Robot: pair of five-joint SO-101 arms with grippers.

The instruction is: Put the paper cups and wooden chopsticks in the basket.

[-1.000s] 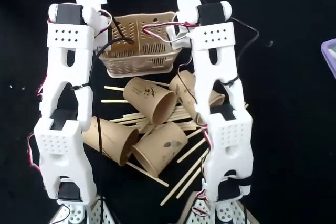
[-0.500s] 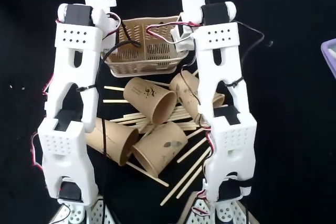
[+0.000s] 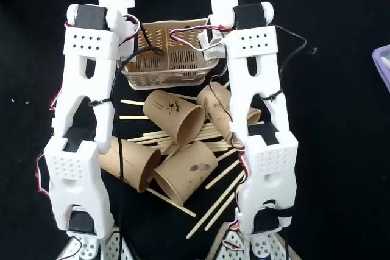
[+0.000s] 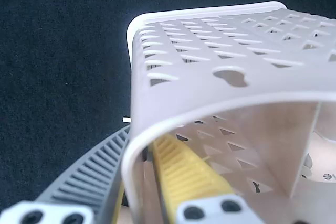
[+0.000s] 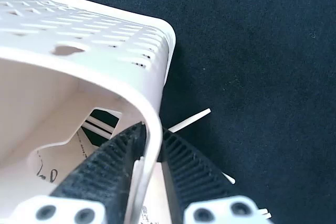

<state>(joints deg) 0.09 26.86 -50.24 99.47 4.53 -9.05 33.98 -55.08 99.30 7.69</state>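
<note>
Gripping the basket from both sides looks like the step in hand. Left gripper: fingers pinching the basket's side wall, one inside, one outside. Four paper cups lie on their sides on the dark surface just in front of the basket. Wooden chopsticks are scattered under and beside them, all outside it. Right gripper: fingers pinching the opposite rim. Any shift or tilt likely needs both arms in step at equal height, or the thin wall may twist or slip free.
</note>
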